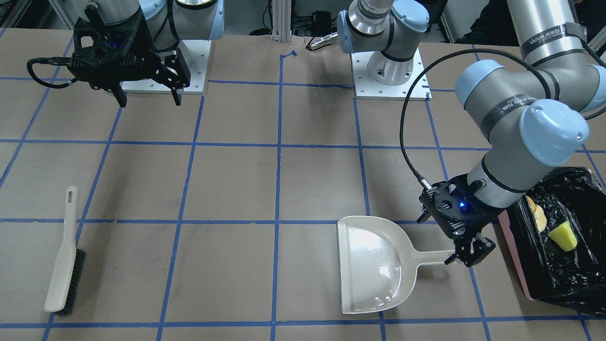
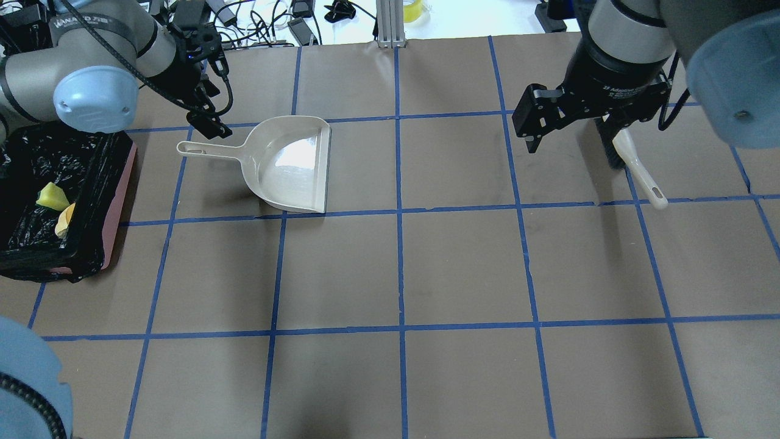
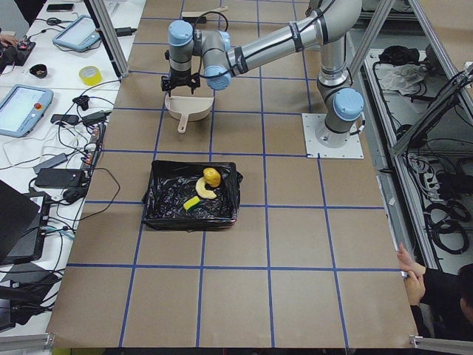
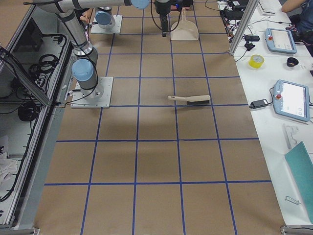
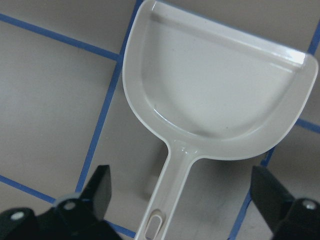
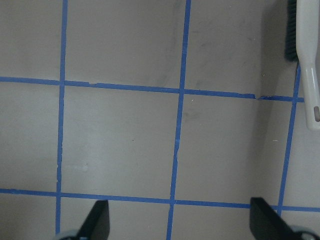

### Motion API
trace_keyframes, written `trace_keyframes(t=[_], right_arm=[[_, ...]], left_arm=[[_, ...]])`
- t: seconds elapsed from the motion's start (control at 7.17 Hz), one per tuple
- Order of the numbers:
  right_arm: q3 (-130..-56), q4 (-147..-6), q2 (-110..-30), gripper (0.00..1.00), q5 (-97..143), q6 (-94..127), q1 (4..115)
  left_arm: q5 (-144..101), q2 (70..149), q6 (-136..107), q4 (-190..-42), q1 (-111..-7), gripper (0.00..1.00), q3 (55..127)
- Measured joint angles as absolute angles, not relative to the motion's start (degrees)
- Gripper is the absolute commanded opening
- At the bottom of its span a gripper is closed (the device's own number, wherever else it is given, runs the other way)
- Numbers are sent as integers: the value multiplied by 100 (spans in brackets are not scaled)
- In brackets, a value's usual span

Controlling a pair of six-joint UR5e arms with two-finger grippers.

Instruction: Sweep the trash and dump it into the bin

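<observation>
Since the trash [image 3: 203, 191] sits inside the bin [image 1: 513, 258], with lump [image 3: 212, 176], croissant piece [image 3: 205, 193] and wedge [image 1: 562, 237] all on the black liner [image 1: 582, 279], the dump looks done to me. Empty dustpan [image 1: 374, 265] lies flat on the table [image 1: 236, 189]. Overhead view: its long axis runs 9–3, mouth at 3, handle [image 2: 207, 150] tip at 9, bin at roughly 8 o'clock from it. Over that handle hangs the left gripper [image 1: 467, 255], jaws wide apart, one finger each side, gripping nothing per its wrist camera. Nearer arm by far; a straight lift should clear it. Across the table the right gripper [image 2: 570, 146] is spread open too, empty, raised, brush [image 2: 640, 174] at its 4 o'clock.
</observation>
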State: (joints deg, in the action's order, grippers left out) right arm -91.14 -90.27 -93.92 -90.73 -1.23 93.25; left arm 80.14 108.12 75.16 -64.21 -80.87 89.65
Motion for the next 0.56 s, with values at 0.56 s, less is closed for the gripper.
trace_keyframes(t=[0.56], right_arm=[[-9114,-9026,-9387,100,-9079,-131,9312]], left_arm=[[8227,9923,5105,-7353,-8480,100,8951]])
